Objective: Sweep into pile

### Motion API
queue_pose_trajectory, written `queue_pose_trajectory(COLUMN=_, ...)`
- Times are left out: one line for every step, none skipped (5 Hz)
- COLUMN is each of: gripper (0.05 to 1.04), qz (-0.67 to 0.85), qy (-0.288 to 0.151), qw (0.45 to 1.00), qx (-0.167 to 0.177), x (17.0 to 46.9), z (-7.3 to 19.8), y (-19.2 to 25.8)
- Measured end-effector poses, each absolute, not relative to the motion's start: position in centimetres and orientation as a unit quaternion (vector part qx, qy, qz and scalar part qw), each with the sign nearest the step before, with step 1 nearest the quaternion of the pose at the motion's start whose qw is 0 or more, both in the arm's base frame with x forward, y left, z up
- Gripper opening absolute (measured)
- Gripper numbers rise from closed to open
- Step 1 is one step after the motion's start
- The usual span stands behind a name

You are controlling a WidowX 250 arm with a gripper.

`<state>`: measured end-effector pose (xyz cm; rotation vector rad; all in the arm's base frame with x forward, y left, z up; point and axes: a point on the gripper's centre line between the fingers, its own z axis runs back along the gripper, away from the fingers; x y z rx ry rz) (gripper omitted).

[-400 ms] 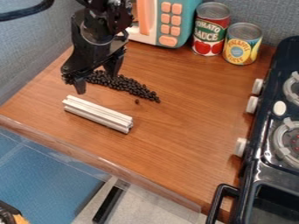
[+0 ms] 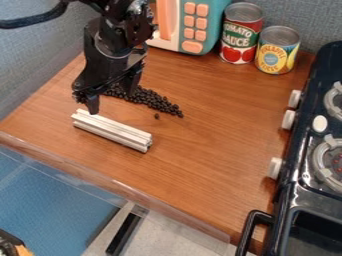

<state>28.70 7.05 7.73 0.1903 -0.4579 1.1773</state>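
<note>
Beans (image 2: 160, 103), small and dark, lie in a slanting band on the left part of the worktop (image 2: 207, 115), partly behind the pincer (image 2: 111, 101). The worktop's front edge slopes down towards the right, with plain wood between it and the bar (image 2: 110, 131), and a broader stretch from the beans across to the stove (image 2: 304, 117). The stove, its knobs facing the beans, bounds the right side and is cut off by the view's right and lower edges.

The microwave (image 2: 212, 17) stands at the back, its top out of view; what it holds inside I cannot tell. The black arm (image 2: 110, 45) comes down from the top left, covering the far end of the band. Its pincer is spread wide, one tip among the beans in this view, the other over the bar's upper left end (whether that one touches, I cannot say).

Beside the microwave stand two upright cans, the red one (image 2: 242, 35) taller than the yellow one (image 2: 277, 51); their contents are hidden. The pale, grooved bar lies nearer the front than the beans. Smallest, one stray bean (image 2: 157, 116) sits between band and bar.
</note>
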Motion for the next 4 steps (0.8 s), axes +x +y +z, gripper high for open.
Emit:
queue_pose_trajectory(gripper=1.001, qz=0.566, qy=-0.198, qw=0.795, qx=0.087, x=28.8, z=7.2, y=6.8)
queue_pose_trajectory(gripper=1.001, qz=0.595, qy=-0.176, qw=0.781, qx=0.074, x=29.6, z=7.0, y=7.3)
queue_pose_trajectory(gripper=1.001, qz=0.614, qy=-0.161, qw=0.770, qx=0.068, x=29.9, z=6.8, y=7.9)
queue_pose_trajectory(gripper=1.001, qz=0.626, qy=-0.138, qw=0.764, qx=0.068, x=30.1, z=6.1, y=8.4)
